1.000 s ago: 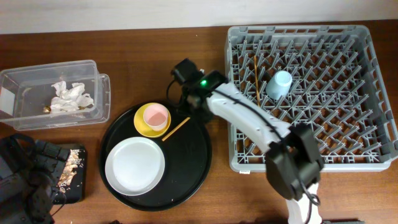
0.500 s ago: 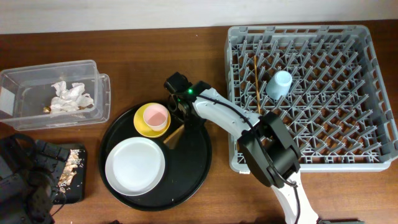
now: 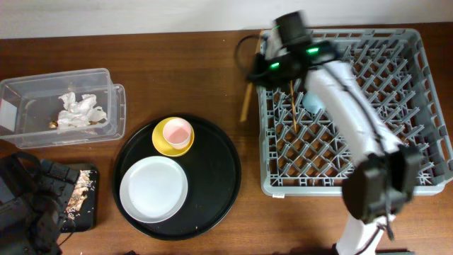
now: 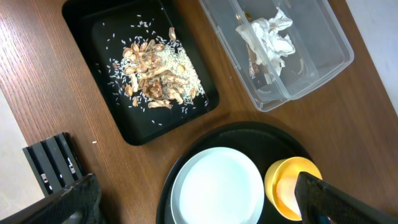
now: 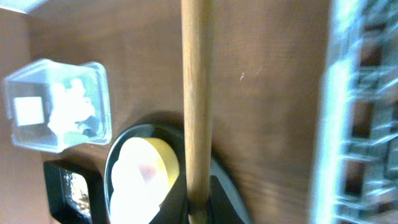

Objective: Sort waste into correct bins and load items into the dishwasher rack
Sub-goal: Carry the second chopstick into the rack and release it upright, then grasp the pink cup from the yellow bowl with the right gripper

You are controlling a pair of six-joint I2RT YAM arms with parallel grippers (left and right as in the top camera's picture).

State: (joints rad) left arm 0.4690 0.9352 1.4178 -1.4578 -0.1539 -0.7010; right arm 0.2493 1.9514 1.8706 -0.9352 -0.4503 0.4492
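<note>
Chopstick (image 3: 245, 104) in right gripper (image 5: 198, 202), beside rack (image 3: 375, 33)

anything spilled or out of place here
Nothing spilled: the food scraps lie inside the black tray, the tissue inside the clear box. One oddity: the pink cup sits nested in the yellow bowl.

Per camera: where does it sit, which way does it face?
Overhead: above the table, facing down; left arm and right arm show.
Left wrist: looking down on black tray, clear box, plate; own fingers at bottom corners.
Right wrist: beside the rack, looking down past the held chopstick; right pincer at bottom edge.
Shared: all three show the yellow bowl.
</note>
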